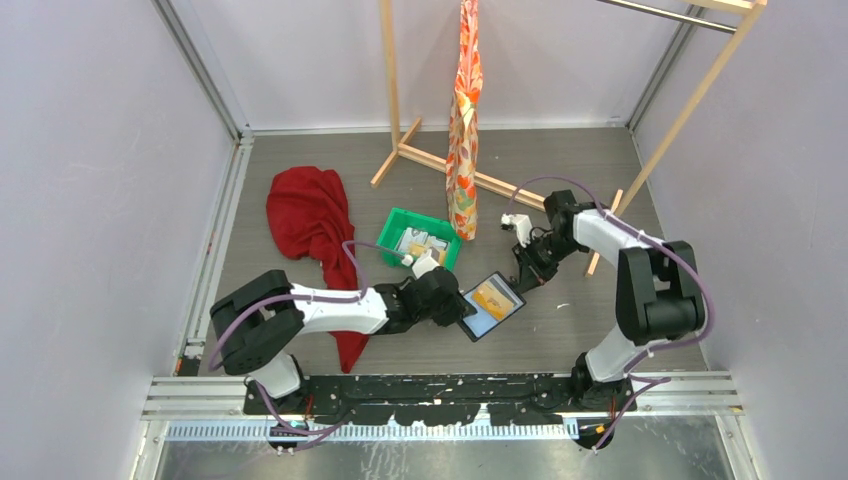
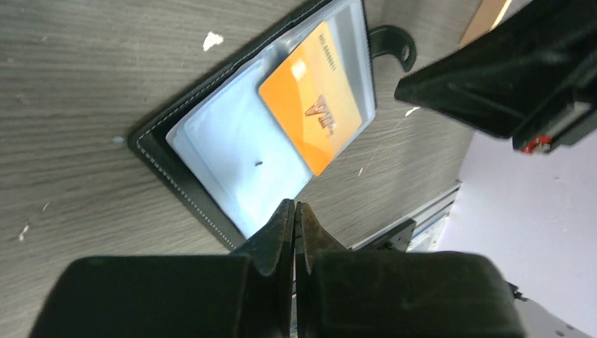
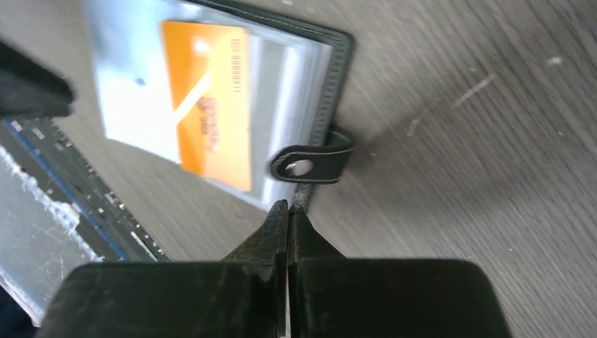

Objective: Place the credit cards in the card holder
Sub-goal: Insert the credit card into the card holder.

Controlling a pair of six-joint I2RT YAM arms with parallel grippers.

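Now the card holder (image 1: 492, 306) lies spread open, an orange card (image 2: 317, 105) against its pale lining. My left gripper (image 2: 294, 211) sits at its left corner, jaws pressed together. My right gripper (image 3: 288, 211), likewise closed tight on nothing, is just beside its snap tab (image 3: 310, 163). More cards (image 1: 422, 243) rest in the green tray (image 1: 400, 222) beyond it.

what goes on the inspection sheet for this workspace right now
surface: grey wood-grain table, a few white flecks
job's things: holder lies open, orange card on its lining; more cards in green tray
clutter: red cloth
grippers: left gripper and right gripper have fingers shut, tips at holder's edges
cables: purple cables along both arms
surroundings: wooden rack with patterned cloth, pale walls
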